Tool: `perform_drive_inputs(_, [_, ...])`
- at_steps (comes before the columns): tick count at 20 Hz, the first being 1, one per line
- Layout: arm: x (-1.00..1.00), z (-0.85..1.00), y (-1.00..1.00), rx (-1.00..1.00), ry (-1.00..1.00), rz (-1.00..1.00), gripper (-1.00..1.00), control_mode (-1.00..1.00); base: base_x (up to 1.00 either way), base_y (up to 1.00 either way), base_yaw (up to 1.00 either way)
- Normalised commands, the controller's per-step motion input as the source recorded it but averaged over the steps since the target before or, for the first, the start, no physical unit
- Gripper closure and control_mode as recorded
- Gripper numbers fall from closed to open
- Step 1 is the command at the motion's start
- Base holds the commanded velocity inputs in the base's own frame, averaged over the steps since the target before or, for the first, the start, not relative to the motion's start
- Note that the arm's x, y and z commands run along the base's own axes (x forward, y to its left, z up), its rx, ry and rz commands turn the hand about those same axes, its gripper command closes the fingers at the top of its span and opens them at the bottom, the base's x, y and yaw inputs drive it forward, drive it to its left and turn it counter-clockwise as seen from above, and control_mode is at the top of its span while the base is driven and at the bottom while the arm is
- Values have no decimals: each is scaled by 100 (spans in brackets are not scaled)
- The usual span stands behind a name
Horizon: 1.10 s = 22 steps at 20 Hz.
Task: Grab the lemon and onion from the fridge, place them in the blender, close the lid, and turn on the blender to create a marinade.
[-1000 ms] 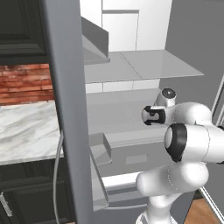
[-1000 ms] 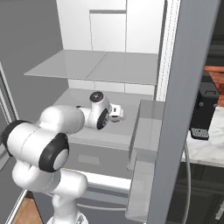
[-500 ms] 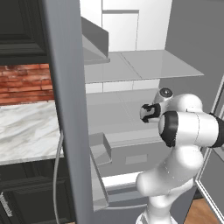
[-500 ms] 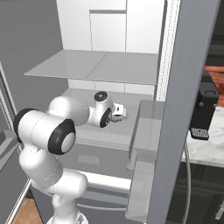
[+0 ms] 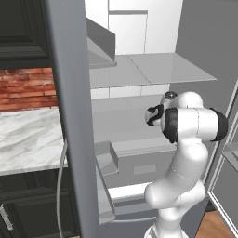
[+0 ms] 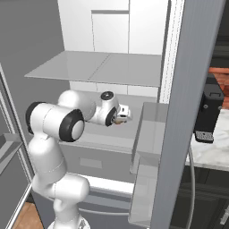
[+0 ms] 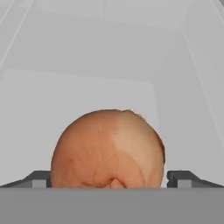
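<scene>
The onion (image 7: pixel 108 148), a reddish-brown ball, sits on a white shelf inside the fridge (image 6: pixel 98 67), close up between my two fingertips (image 7: pixel 38 179). My gripper (image 7: pixel 109 180) is open, with one jaw on each side of the onion and a small gap showing only at the right one. In the right base view the gripper (image 6: pixel 124 114) reaches over the middle shelf, and a sliver of the onion (image 6: pixel 117 121) shows just under it. The left base view has the gripper (image 5: pixel 150 115) at the same shelf. A coffee machine stands on the marble counter at the right. The lemon and the lid are out of view.
An open fridge door (image 5: pixel 69 116) with bins stands close on the left in the left base view, and a door (image 6: pixel 183 112) on the right in the right base view. A glass shelf (image 5: pixel 153 69) hangs above the hand. Drawers (image 5: pixel 139 167) lie below. A marble counter (image 5: pixel 28 139) runs beside the fridge.
The hand has pushed a little deeper over the shelf toward the onion, and the elbow has swung round. The jaws have stayed open.
</scene>
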Motion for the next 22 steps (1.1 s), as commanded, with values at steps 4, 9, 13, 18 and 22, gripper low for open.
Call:
perform_drive_inputs(4, [19, -26, 0, 0, 2, 0, -100, -100, 0, 0, 0])
perform_drive_inputs(9, [18, -29, 0, 0, -1, 0, 100, -100, 0, 0, 0])
perform_drive_inputs(13, [7, -22, 0, 0, -6, 0, 100, -100, 0, 0, 0])
perform_drive_inputs(18, [-30, -18, 0, 1, -8, 1, 100, -100, 0, 0, 0])
perform_drive_inputs(22, [-97, -10, 0, 10, -3, 1, 100, -100, 0, 0, 0])
